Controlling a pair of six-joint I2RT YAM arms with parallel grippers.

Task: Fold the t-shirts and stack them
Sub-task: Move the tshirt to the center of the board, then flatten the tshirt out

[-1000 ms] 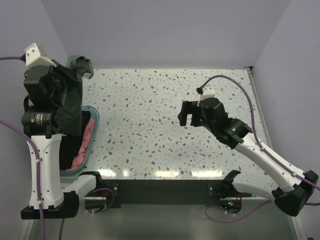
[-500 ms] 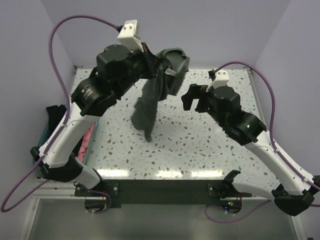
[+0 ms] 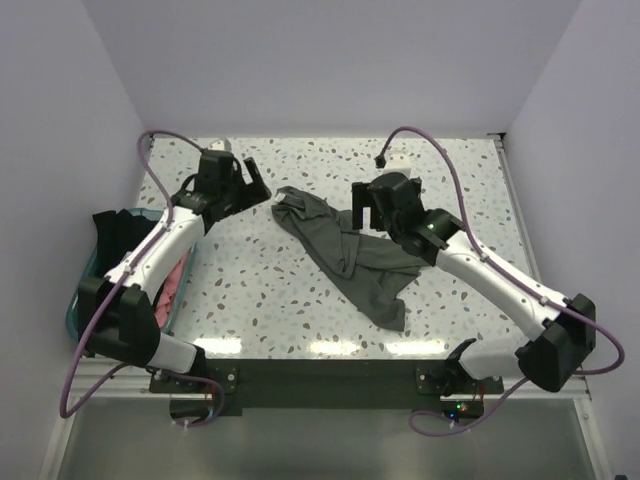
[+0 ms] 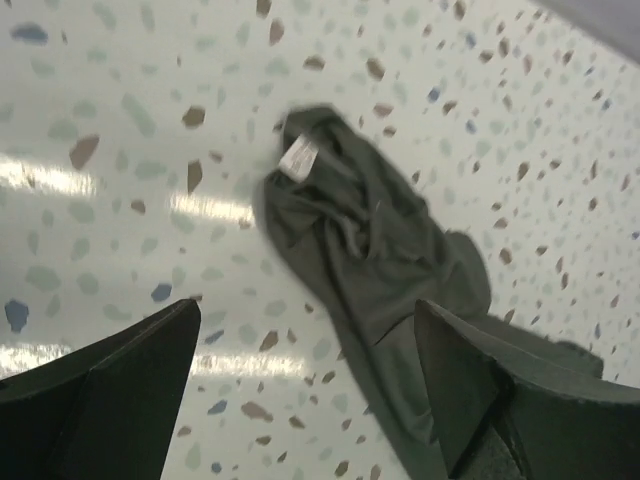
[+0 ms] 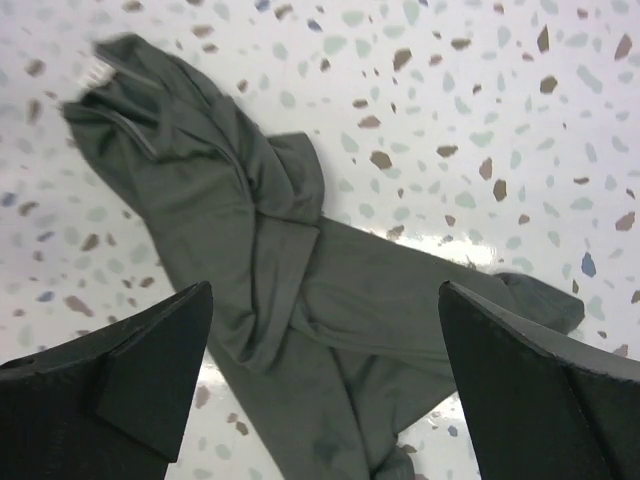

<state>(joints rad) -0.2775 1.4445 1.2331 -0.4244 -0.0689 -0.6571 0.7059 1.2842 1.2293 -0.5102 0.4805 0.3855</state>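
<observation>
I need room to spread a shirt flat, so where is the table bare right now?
Bare: the near-left stretch of table between the teal tub and the olive-green t-shirt, and the far right corner beyond the right arm. Crowded: the centre, where the shirt lies crumpled under the right pincer.

A white tabletop flecked with brown, grey and blue chips (image 3: 270,300) carries a crumpled dark olive-green cloth t-shirt (image 3: 345,255) near its middle, lying diagonally from the far-left end toward the near edge; its white neck label (image 4: 298,156) faces up; a teal plastic tub (image 3: 72,315) stands at the left edge.
</observation>
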